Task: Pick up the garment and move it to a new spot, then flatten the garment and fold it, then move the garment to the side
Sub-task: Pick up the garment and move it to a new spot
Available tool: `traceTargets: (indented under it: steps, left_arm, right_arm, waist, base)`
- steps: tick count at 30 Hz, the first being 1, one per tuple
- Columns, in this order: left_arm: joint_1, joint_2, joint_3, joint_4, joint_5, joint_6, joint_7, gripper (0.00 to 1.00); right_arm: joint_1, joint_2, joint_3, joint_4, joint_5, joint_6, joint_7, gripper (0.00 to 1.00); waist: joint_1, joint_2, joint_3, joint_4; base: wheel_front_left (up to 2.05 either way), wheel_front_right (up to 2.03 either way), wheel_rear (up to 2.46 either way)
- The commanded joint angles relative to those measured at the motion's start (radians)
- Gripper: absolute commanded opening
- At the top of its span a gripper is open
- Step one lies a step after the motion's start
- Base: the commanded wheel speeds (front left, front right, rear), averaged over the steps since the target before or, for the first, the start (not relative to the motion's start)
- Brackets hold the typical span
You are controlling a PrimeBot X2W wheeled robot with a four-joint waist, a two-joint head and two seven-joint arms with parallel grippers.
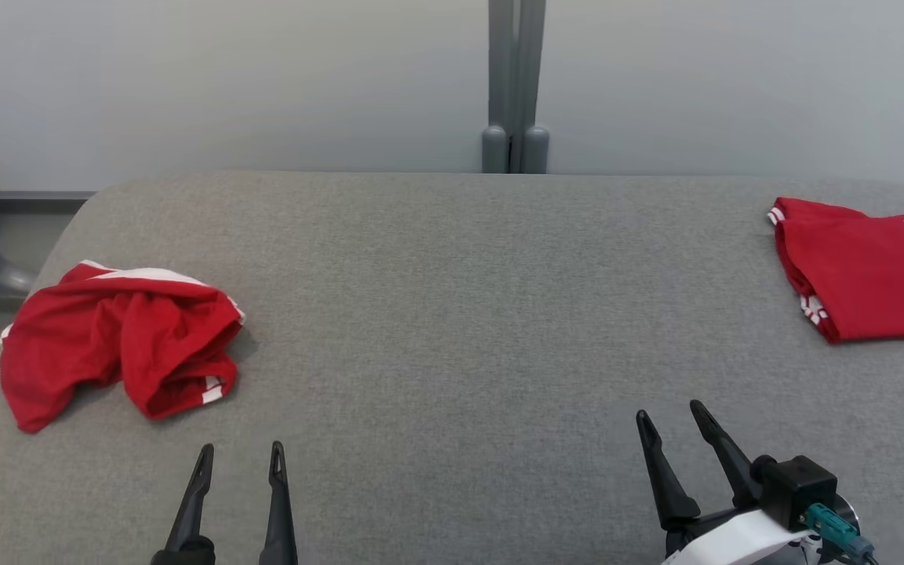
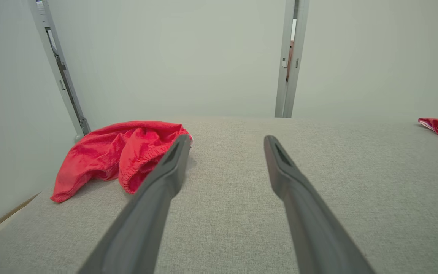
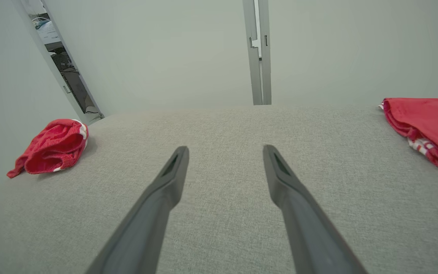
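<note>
Lying crumpled near the left edge of the surface [image 1: 452, 314], the red garment [image 1: 118, 345] rests untouched; left and right jaws hover released, empty.

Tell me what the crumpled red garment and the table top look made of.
The crumpled red garment looks like thin, soft knit, probably synthetic: it slumps in loose folds. The table top looks covered in matte grey woven fabric: a flecked weave shows.

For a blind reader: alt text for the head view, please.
A crumpled red garment lies at the left of a grey table, a folded red jersey at the right. The left gripper and right gripper are open and empty.
</note>
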Motion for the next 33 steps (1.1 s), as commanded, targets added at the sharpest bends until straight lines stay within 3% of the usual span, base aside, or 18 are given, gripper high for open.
traceTargets:
  steps: [1, 18, 33]
  left_arm:
    - [-0.013, 0.001, -0.002, -0.003, 0.004, 0.002, 0.0, 1.0]
    - [0.009, 0.001, 0.016, 0.004, 0.016, -0.018, 0.0, 1.0]
    - [0.022, 0.001, 0.016, -0.059, -0.019, 0.042, 0.0, 1.0]
  right_arm:
    - [0.006, -0.004, 0.0, -0.001, 0.004, -0.002, -0.002, 1.0]
    - [0.022, 0.013, 0.041, 0.007, 0.018, -0.002, -0.002, 1.0]
    - [-0.054, -0.025, 0.109, 0.031, 0.033, -0.002, -0.002, 1.0]
  waist:
    - [0.0, 0.0, 0.011, 0.071]
    - [0.0, 0.0, -0.013, 0.318]
    - [0.0, 0.0, 0.047, 0.37]
  base:
    - [0.0, 0.0, 0.0]
    - [0.0, 0.0, 0.0]
    - [0.0, 0.0, 0.0]
